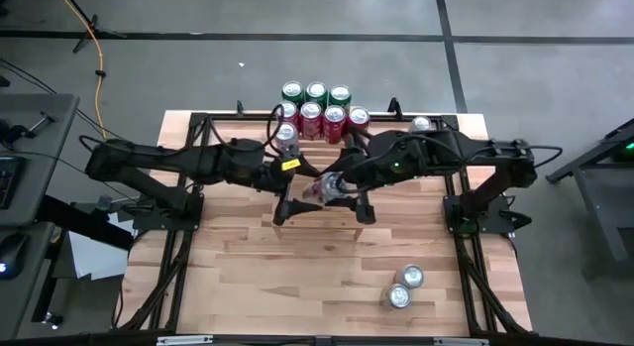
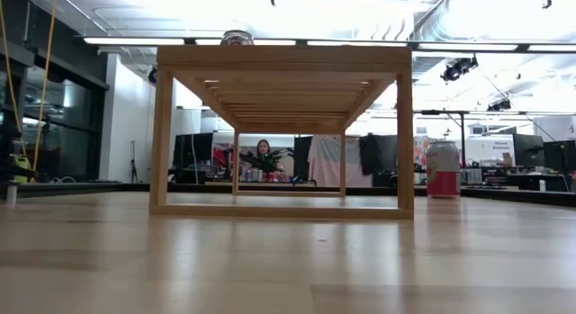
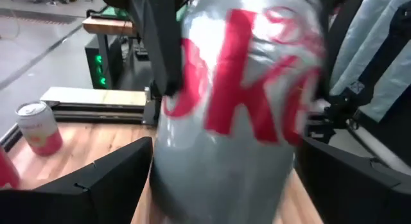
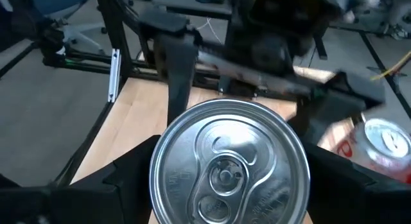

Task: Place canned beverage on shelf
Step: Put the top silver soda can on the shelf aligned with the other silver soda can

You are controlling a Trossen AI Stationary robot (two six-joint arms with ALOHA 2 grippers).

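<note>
A silver can with red lettering [image 3: 237,108] is held in the air over the light wooden slatted shelf [image 2: 283,58], between both grippers; in the high view the can [image 1: 322,190] shows mid-table. My left gripper [image 1: 307,187] comes from the left and my right gripper [image 1: 337,187] from the right, and both are shut on it. Another can [image 2: 237,37] stands on the shelf's top, toward its far left. The held can is above the low view's frame. My left gripper pinches the can's lower side wall [image 3: 160,179] between its two fingers [image 3: 109,179], coming roughly level from the table's left. The can is tilted to the right in the hold, clear of the shelf. My right gripper pinches the can's upper side wall just below the rim [image 4: 157,166] between its two fingers [image 3: 160,51]. It comes slanting down from above and the right. The can's top [image 4: 228,163] faces its wrist.
Several green and red cans [image 1: 317,108] stand in rows at the table's far edge behind the shelf. A pink can [image 3: 38,128] stands on the table at the far right [image 1: 421,125]. Two cans [image 1: 404,287] stand near the front right.
</note>
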